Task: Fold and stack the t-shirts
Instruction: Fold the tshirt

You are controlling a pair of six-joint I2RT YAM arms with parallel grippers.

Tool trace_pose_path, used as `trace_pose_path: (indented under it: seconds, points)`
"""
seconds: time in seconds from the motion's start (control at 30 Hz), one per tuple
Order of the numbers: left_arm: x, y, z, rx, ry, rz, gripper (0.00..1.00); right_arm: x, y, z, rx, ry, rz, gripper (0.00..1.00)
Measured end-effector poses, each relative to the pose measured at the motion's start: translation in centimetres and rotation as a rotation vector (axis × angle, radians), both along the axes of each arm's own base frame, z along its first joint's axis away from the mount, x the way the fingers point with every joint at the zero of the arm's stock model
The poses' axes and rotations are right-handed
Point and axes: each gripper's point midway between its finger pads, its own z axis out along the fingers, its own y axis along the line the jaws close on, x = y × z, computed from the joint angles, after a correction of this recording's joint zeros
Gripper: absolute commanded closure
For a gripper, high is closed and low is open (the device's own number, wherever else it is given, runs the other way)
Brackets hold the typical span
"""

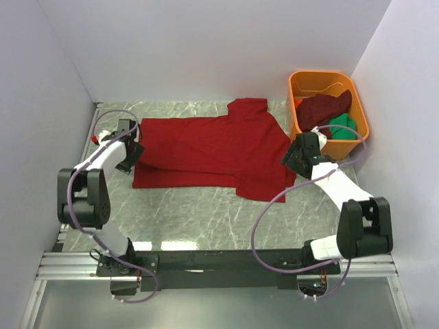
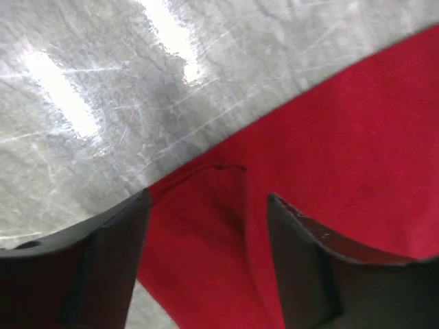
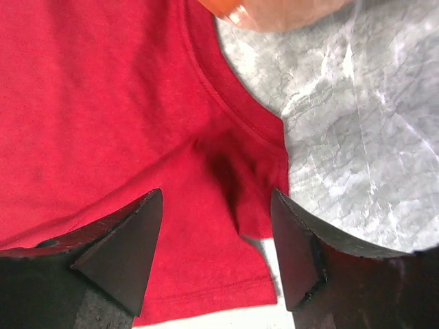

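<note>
While both pincers stand spread and pinch nothing, the red shirt lies on the desk between them; the left pincer hangs over the shirt's edge, with cloth under and between its jaws and bare desk beyond its tips; the right pincer hangs over a seamed, puckered corner of the shirt; just beyond the right pincer stands the tub, with the maroon shirt and green shirt heaped inside.

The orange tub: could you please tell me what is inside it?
The orange tub holds a dark maroon t-shirt, with a green t-shirt beside it. A bit of something bright red shows beside the maroon one.
</note>
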Motion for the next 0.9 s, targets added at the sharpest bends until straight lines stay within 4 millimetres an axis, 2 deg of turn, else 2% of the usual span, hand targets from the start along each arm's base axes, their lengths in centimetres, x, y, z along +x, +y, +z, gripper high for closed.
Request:
trace_pose_path:
  seconds: [0.03, 0.07, 0.23, 0.3, 0.47, 0.57, 0.7, 0.9]
  points:
    - [-0.1, 0.0, 0.4, 0.0, -0.013, 0.001, 0.19, -0.1, 0.0, 0.6, 0.001, -0.014, 0.001, 0.28]
    - [-0.3, 0.0, 1.1, -0.002, -0.036, -0.001, 0.19, -0.2, 0.1, 1.2, 0.002, -0.03, 0.003, 0.28]
    - [-3.1, -0.3, 4.1, -0.02, -0.142, -0.007, 0.22, -1.3, 1.2, 4.5, 0.009, -0.115, 0.036, 0.28]
    - [-4.6, -0.4, 4.1, -0.03, -0.159, -0.009, 0.25, -2.2, 1.7, 5.0, 0.018, -0.136, 0.054, 0.29]
    - [-9.0, -1.3, 0.9, -0.077, -0.104, -0.027, 0.29, -5.4, 2.6, 3.3, 0.042, -0.084, 0.096, 0.3]
    - [-10.5, -1.9, -0.7, -0.102, -0.066, -0.04, 0.29, -6.8, 2.8, 1.9, 0.05, -0.032, 0.098, 0.31]
    - [-10.8, -2.4, -1.2, -0.121, -0.065, -0.048, 0.29, -7.9, 3.1, 0.4, 0.068, 0.033, 0.082, 0.35]
    - [-9.2, -3.0, -1.0, -0.145, -0.117, -0.066, 0.29, -9.5, 3.5, -2.9, 0.083, 0.157, 0.058, 0.38]
